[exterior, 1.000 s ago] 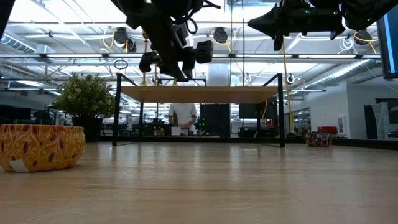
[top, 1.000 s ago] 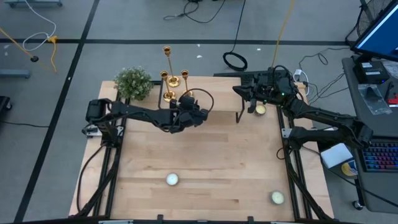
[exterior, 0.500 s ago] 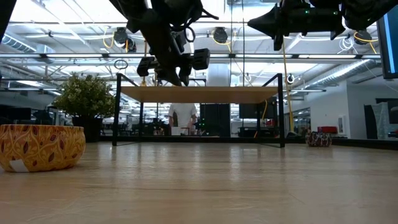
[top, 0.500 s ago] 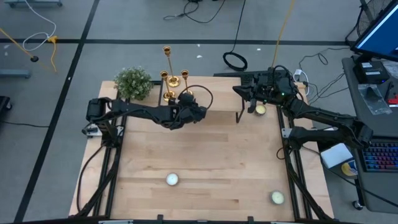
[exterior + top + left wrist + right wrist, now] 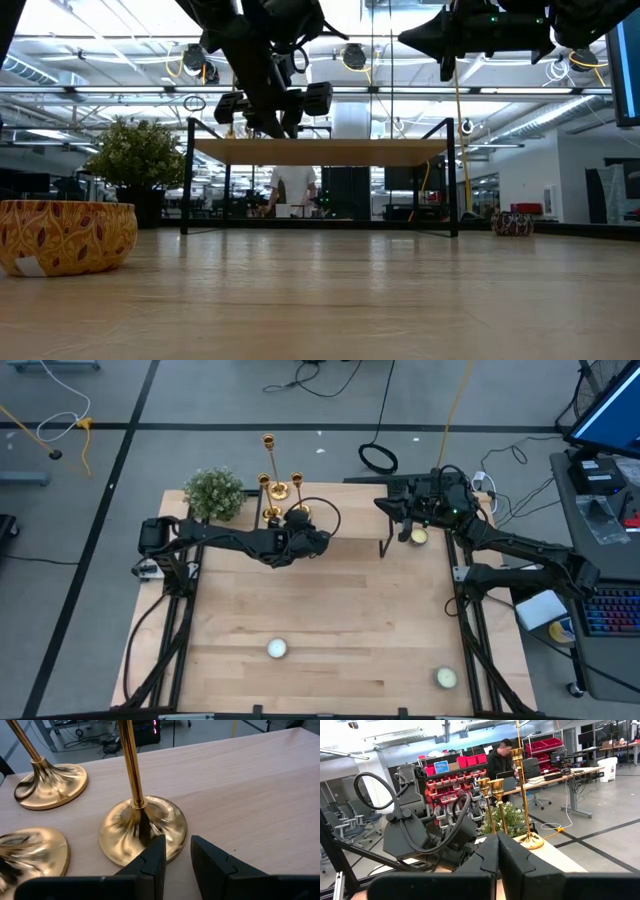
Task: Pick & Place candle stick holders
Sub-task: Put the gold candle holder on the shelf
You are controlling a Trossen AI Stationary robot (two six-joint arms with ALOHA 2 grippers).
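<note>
Three gold candlesticks (image 5: 272, 482) stand clustered at the tabletop's (image 5: 330, 630) far edge, right of the plant (image 5: 214, 493); polished metal, so likely stiff, slippery and top-heavy, best gripped low on the thin stem above the flared base. Left gripper (image 5: 175, 851) sits just short of the nearest base (image 5: 142, 828), fingers slightly apart and empty. Right gripper (image 5: 498, 851) waits at the far right, fingers together.

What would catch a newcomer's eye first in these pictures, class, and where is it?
Three shiny gold candlesticks stand clustered at the table's far edge, beside a bushy green plant. The left gripper sits low right in front of one candlestick's round base, its jaws slightly apart. The right gripper waits at the far right corner, jaws together, and pale candles dot the near side of the table.
</note>
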